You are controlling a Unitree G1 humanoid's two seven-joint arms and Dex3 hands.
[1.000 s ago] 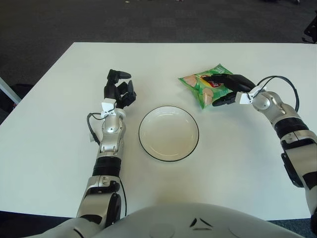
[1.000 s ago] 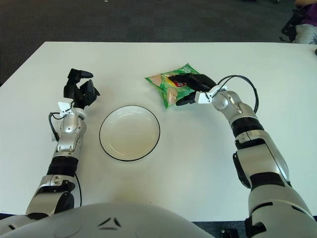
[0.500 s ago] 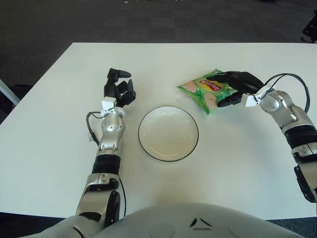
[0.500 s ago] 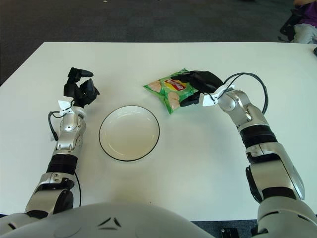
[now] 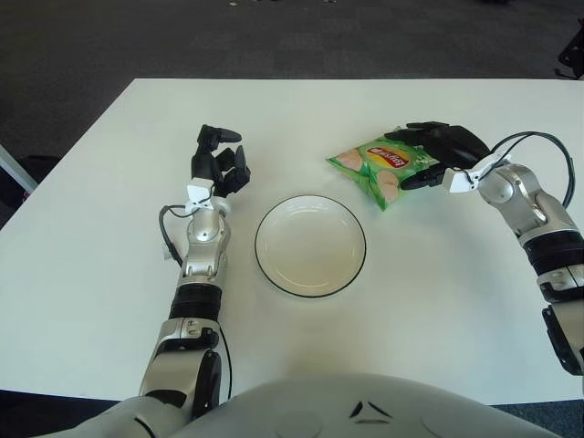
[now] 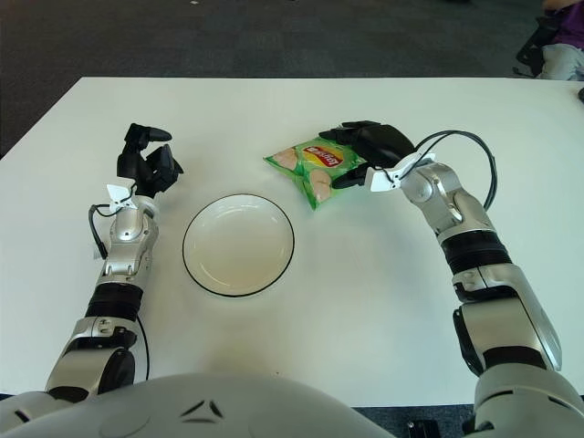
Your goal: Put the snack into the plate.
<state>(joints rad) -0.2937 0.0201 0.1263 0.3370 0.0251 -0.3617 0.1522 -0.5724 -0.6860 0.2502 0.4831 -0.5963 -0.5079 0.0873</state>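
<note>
Right now the right hand [image 5: 443, 151] sits at the right-hand end of the green snack [image 5: 383, 164] bag, its dark fingers [image 6: 351, 128] curled over the bag's top edge while a lower digit reaches in from beneath, so the bag's end is between them but not yet grasped. The snack lies at about one o'clock from the plate [image 5: 310, 245], near its rim but apart from it, with the bag's printed face turned up and its long side running from eight o'clock to two o'clock.

The plate, white with a thin dark rim, is bare and sits near the table's middle. At about half past ten from it the left hand [image 5: 217, 164] stands upright on its forearm, fingers loosely bent and holding nothing, well apart from the snack.

Between the two views little differs: the right eye view shows the whole right forearm down to the elbow and the cable looped over the wrist [image 6: 456, 146], while the left eye view cuts that arm at the frame's edge.
</note>
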